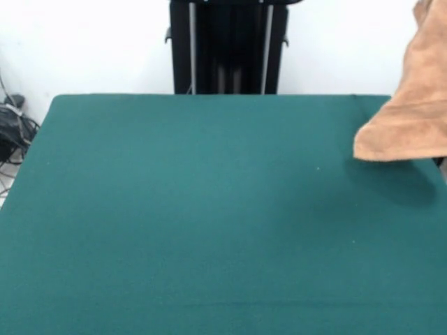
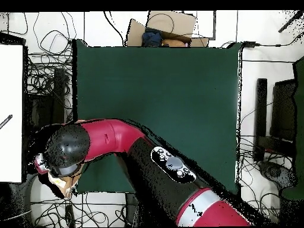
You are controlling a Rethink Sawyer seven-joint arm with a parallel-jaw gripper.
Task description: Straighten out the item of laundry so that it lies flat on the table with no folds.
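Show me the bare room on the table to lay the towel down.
Nearly all of the table is bare green, from the pedestal side to the near edge. The only crowded spot is the front view's far right corner, where the towel hangs above the cloth. Overhead, the arm covers that corner.

Plain orange-tan towel (image 1: 412, 105), dark green table (image 1: 209, 209), red-and-black arm (image 2: 148, 166)
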